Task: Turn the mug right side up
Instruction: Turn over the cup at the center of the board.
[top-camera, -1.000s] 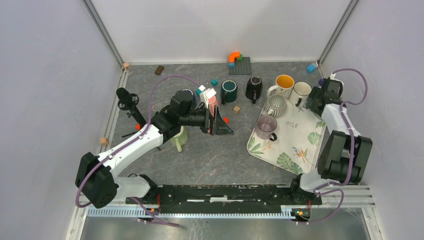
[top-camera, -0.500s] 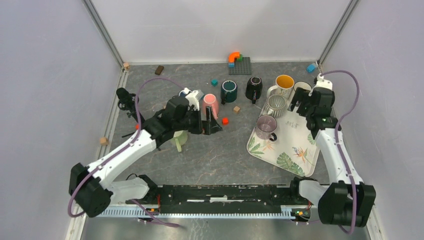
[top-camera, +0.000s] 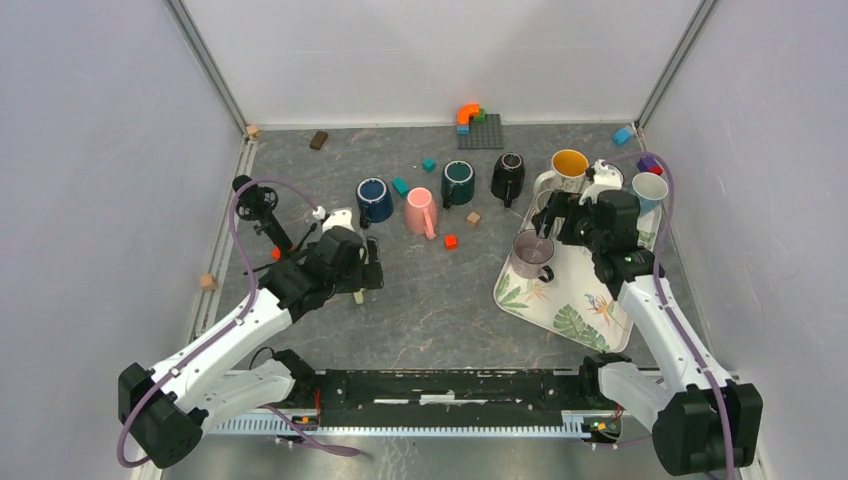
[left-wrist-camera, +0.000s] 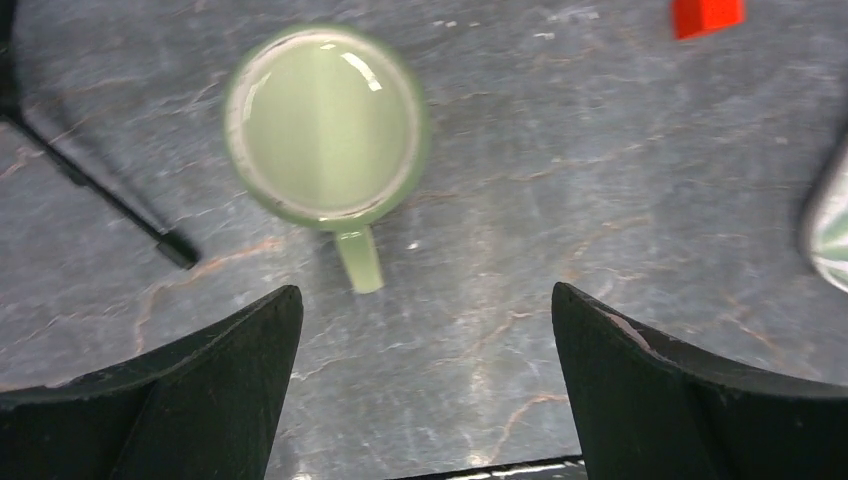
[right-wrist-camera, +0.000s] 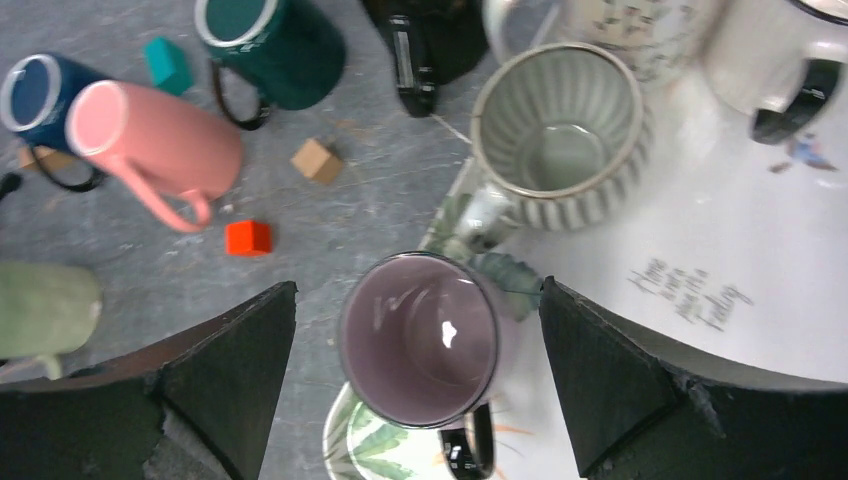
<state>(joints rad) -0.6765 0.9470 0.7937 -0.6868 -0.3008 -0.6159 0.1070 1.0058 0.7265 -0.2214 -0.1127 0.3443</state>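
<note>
At the far middle of the bench: the pink mug (top-camera: 420, 210) stands on end between a dark blue mug (top-camera: 375, 198) and a dark green mug (top-camera: 458, 182), apart from both, with nothing gripping it.
Pink mug's upper end: a plain pink disc in the right wrist view; it does not show whether this is the mouth or the base.
Left gripper (top-camera: 368, 277): jaws spread wide and empty, hanging over the left-middle of the bench.
Left wrist view only: a pale green mug (left-wrist-camera: 325, 125) sits upside down, base up, below the gripper; in the top view the arm hides it.
Right gripper (top-camera: 548, 215): jaws wide apart, holding nothing, above the far left corner of the tray (top-camera: 590, 300).
Right wrist view only: a ribbed grey cup (right-wrist-camera: 560, 135) sits mouth up on the tray, beyond the upright purple mug (right-wrist-camera: 420, 335); in the top view the gripper covers the cup.
Red block (top-camera: 451, 241): on the bench, near the pink mug on the tray's side.
</note>
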